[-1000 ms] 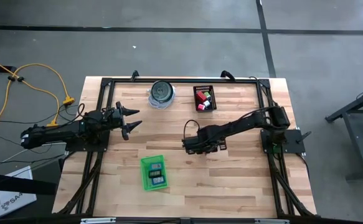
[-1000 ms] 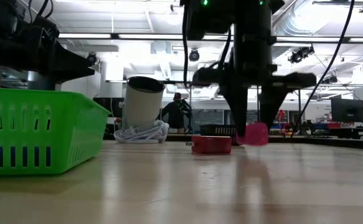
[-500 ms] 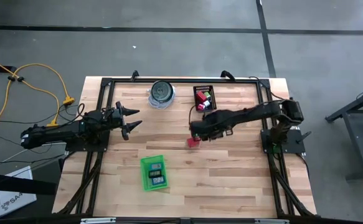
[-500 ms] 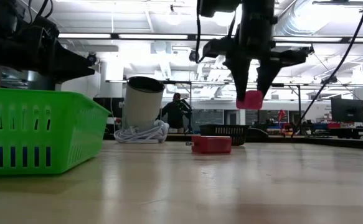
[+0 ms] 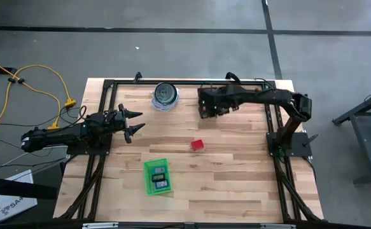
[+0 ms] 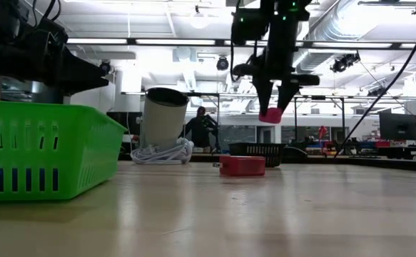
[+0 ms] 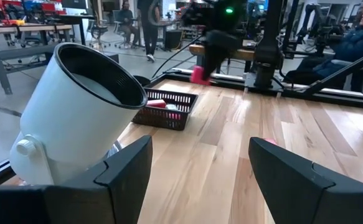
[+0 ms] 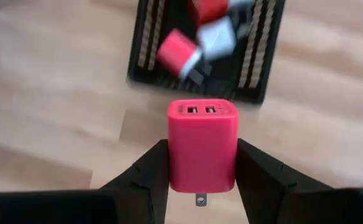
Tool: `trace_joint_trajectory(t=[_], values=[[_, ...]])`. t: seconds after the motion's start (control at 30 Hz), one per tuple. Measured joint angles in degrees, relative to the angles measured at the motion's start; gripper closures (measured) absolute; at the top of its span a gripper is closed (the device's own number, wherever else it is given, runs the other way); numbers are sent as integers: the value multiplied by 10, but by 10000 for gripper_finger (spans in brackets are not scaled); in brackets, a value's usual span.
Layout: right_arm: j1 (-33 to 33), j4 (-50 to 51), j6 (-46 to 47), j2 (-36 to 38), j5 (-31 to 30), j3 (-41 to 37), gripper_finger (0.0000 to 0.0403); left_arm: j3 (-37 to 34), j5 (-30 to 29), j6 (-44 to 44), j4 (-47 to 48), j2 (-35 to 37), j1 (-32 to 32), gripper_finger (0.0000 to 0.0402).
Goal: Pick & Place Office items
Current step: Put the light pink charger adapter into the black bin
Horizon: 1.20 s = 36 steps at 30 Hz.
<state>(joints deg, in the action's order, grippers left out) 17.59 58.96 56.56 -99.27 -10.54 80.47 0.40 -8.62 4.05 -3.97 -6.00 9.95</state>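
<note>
Right claw (image 8: 201, 180) clamped on pink charger block (image 8: 202, 144), above black basket (image 8: 265, 74), left claw (image 5: 134, 122) apart

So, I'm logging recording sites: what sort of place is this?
Likely a robotics lab or workshop: exposed ceiling ducts and strip lights, workbenches in the background, and the wooden table on bare concrete floor.

We see a grey concrete floor (image 5: 172, 44) around the wooden table (image 5: 236, 178), crossed by dark lines, with a yellow cable (image 5: 39, 83) snaking at one side. Looking level across the tabletop, we find an open workshop with long ceiling lights (image 6: 158, 41) and silver ducts (image 6: 343, 21) overhead. A person (image 6: 202, 128) sits far back, and workbenches (image 7: 25, 31) stand beyond the table's edge.
</note>
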Motion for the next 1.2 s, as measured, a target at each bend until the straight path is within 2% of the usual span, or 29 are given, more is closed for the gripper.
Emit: trace_joint_trajectory(t=[0.27,0.53,0.67,0.9,1.2], values=[[71,-65,-86,-3,11,0,262,0,0,0,0,0,0,143],[112,-83,-123,-8,16,0,261,0,0,0,0,0,0,143],[136,-102,-146,-33,39,0,261,0,0,0,0,0,0,143],[161,-140,-179,-70,46,0,261,0,0,0,0,0,0,143],[177,-152,-209,-81,18,0,261,0,0,0,0,0,0,143]])
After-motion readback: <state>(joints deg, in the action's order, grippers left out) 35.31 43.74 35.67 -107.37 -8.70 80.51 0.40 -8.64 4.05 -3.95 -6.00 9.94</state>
